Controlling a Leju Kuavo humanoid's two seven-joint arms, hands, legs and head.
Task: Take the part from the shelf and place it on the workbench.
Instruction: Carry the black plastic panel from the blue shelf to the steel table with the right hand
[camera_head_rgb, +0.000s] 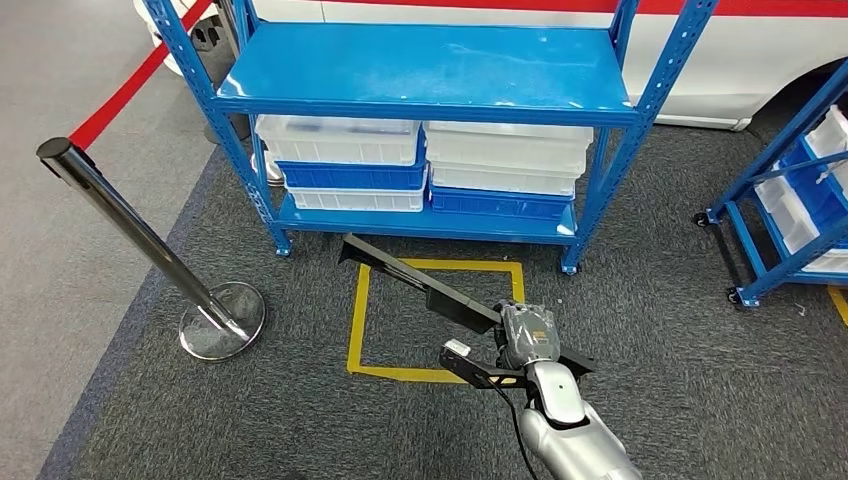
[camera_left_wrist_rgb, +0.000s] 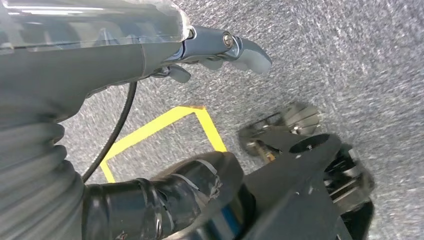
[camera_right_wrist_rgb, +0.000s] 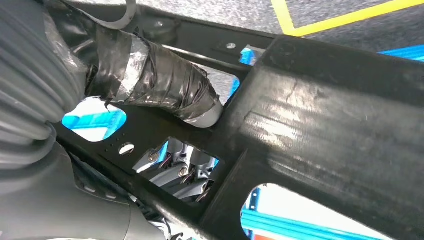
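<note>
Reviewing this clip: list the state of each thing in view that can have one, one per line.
Black part: off the shelf, held in the air over the carpet.
Right hand: grips the black part.
Left hand: holds nothing, fingers apart, over the carpet.
Blue shelf: top level bare, lower level holds stacked bins.
Stanchion post: upright.

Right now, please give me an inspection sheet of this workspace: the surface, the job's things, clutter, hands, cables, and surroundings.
Surface: grey carpet floor with a yellow tape square; no workbench seen.
Job's things: long black part, off the blue shelf, held over the tape square.
Clutter: nothing seen.
Hands: right hand grips the part; left hand holds nothing, hanging over the carpet.
Cables: black cable along the left wrist.
Surroundings: white and blue bins on the lower shelf, chrome barrier post with red belt, second rack.
</note>
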